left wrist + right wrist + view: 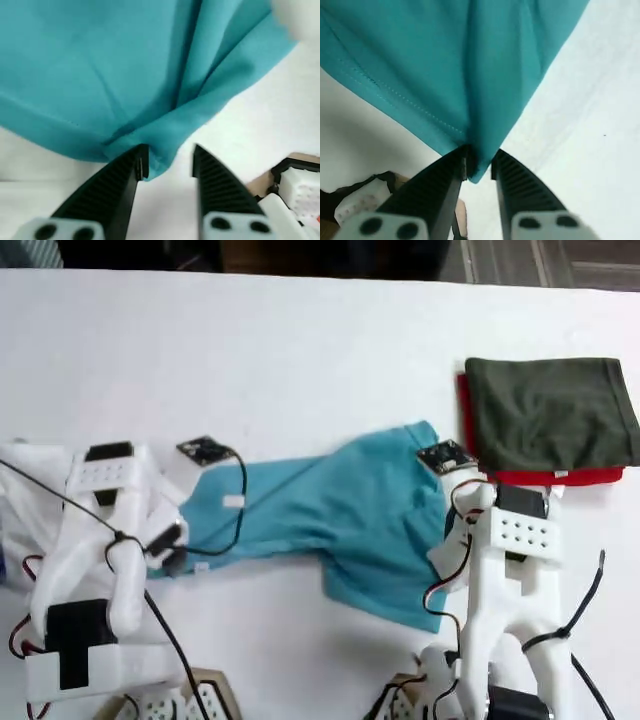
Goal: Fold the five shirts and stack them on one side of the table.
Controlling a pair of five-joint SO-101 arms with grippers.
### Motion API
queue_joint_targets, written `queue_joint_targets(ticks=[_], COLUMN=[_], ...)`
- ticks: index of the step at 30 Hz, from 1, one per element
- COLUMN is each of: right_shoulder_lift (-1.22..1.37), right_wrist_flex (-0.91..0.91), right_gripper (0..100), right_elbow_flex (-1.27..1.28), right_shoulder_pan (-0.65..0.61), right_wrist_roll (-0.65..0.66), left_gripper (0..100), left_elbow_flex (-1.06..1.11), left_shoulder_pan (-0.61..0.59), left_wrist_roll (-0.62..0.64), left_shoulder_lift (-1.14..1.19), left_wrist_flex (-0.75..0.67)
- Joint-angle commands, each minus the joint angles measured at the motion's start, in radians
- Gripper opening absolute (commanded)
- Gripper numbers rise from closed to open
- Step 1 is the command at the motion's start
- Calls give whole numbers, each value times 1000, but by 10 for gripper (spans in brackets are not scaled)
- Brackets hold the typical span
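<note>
Currently we are listing a teal shirt (340,510), lying rumpled across the counter (250,360) between both arms. The left gripper (170,160) is standing with jaws apart at the shirt's edge, one finger touching the cloth. The right gripper (480,160) is pinching a fold of the same shirt. A folded green shirt (550,425) is resting on a folded red shirt (560,477) at the counter's right side.

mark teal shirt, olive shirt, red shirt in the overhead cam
teal shirt (340,505), high view, middle of the spread cloth.
olive shirt (550,415), high view, centre of its folded top face.
red shirt (560,477), high view, strip showing under the olive shirt.
</note>
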Motion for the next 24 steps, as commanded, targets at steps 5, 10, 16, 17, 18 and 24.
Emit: queue_joint_targets(ticks=[5, 10, 16, 17, 18, 24], right_shoulder_lift=[-44, -35, 13, 39, 74, 341], right_wrist_flex=[1, -18, -338, -394, -435, -556], right_gripper=[134, 118, 16, 21, 22, 21], right_elbow_flex=[-227, -388, -331, -313, -302, -288], right_shoulder_pan=[-38, -47, -214, -237, -257, -254], right_wrist_roll=[-6, -112, -296, -299, -299, -295], left_gripper=[164, 13, 26, 26, 26, 26], left_elbow_flex=[-406, -458, -374, -383, -395, -544], left_shoulder_pan=[-32, -9, 138, 150, 160, 84], left_wrist_roll=[0, 15, 190, 216, 236, 261], left_shoulder_lift=[-40, -26, 187, 235, 285, 557], left_wrist_flex=[137, 120, -55, -84, -106, -118])
